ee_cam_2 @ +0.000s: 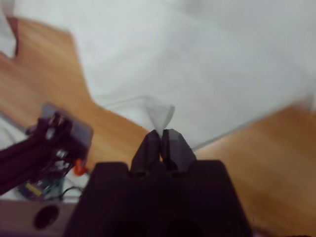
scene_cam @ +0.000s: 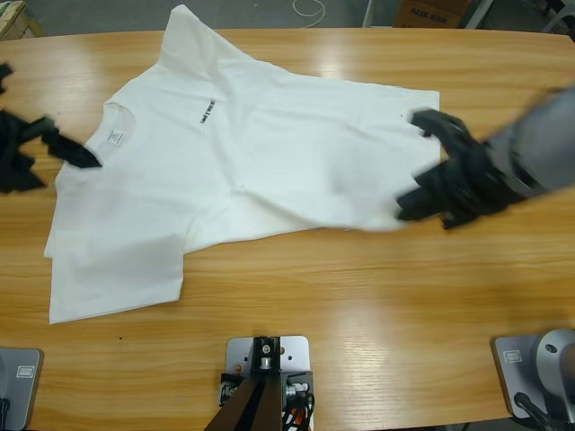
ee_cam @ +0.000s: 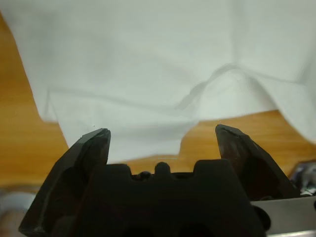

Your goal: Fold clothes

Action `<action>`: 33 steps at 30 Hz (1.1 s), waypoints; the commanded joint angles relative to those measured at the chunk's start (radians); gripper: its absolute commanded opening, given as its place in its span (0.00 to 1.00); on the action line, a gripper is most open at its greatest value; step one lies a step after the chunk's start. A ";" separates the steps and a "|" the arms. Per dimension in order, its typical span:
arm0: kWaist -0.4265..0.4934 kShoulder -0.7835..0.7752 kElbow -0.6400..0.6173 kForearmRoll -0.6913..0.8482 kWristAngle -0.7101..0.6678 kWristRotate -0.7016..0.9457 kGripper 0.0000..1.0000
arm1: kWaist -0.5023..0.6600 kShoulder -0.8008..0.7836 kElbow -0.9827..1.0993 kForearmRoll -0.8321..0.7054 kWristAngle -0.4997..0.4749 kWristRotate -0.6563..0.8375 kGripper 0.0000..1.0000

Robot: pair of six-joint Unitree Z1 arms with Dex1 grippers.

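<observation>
Long glossy light-brown wood-grain bench [scene_cam: 359, 296] fills the high view, rounded corners at 11 and 1 o'clock, overhead light glare streaks near 12 and at 5 o'clock. Grey floor [scene_cam: 108, 13] beyond far edge. Brown cardboard box [scene_cam: 429, 12] at 1 o'clock, white looped cable [scene_cam: 310, 9] at 12 o'clock.

The shirt [scene_cam: 243, 171] lies spread across the counter [scene_cam: 359, 287], collar toward the left edge. One pincer [scene_cam: 63, 148] sits at the collar; another pincer [scene_cam: 427, 166] sits over the hem at right.
</observation>
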 commanded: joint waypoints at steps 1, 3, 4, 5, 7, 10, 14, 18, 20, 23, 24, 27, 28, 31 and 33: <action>-0.015 -0.124 0.215 -0.005 -0.114 -0.163 0.91 | 0.017 -0.090 0.121 0.185 0.030 0.103 0.00; -0.040 -0.155 0.259 -0.005 -0.134 -0.193 0.91 | 0.020 -0.092 0.143 0.184 0.027 0.103 0.00; -0.048 -0.165 0.280 -0.005 -0.150 -0.209 0.91 | 0.027 -0.089 0.143 0.184 0.022 0.105 0.00; -0.053 -0.179 0.307 -0.005 -0.169 -0.223 0.91 | 0.029 -0.087 0.144 0.183 0.017 0.106 0.00; -0.069 -0.208 0.344 -0.006 -0.175 -0.246 0.91 | 0.029 -0.085 0.142 0.178 0.010 0.106 0.00; -0.071 -0.259 0.405 -0.008 -0.159 -0.278 0.96 | 0.029 -0.085 0.144 0.175 0.002 0.105 0.00; -0.071 -0.326 0.507 -0.107 -0.127 -0.412 0.96 | 0.029 -0.100 0.145 0.173 0.001 0.105 0.00; -0.071 -0.385 0.576 -0.201 -0.051 -0.570 0.91 | 0.031 -0.116 0.147 0.171 -0.004 0.105 0.00; -0.063 -0.319 0.551 -0.223 -0.041 -0.532 0.83 | 0.036 -0.122 0.150 0.167 -0.004 0.105 0.00; -0.044 -0.153 0.458 -0.220 -0.041 -0.266 0.82 | 0.037 -0.127 0.151 0.163 -0.005 0.106 0.00; -0.010 -0.091 0.421 -0.230 -0.039 -0.106 0.83 | 0.037 -0.132 0.152 0.162 -0.006 0.106 0.00; 0.172 -0.048 0.405 -0.236 -0.054 0.300 0.80 | 0.037 -0.143 0.160 0.151 -0.007 0.106 0.00; 0.307 -0.048 0.407 -0.251 -0.163 0.373 0.80 | 0.037 -0.143 0.165 0.142 -0.007 0.106 0.00; 0.531 0.024 0.342 -0.244 -0.375 0.535 0.64 | 0.037 -0.142 0.175 0.123 -0.007 0.107 0.00; 0.534 0.125 0.279 -0.189 -0.398 0.587 0.62 | 0.037 -0.138 0.179 0.113 -0.007 0.107 0.00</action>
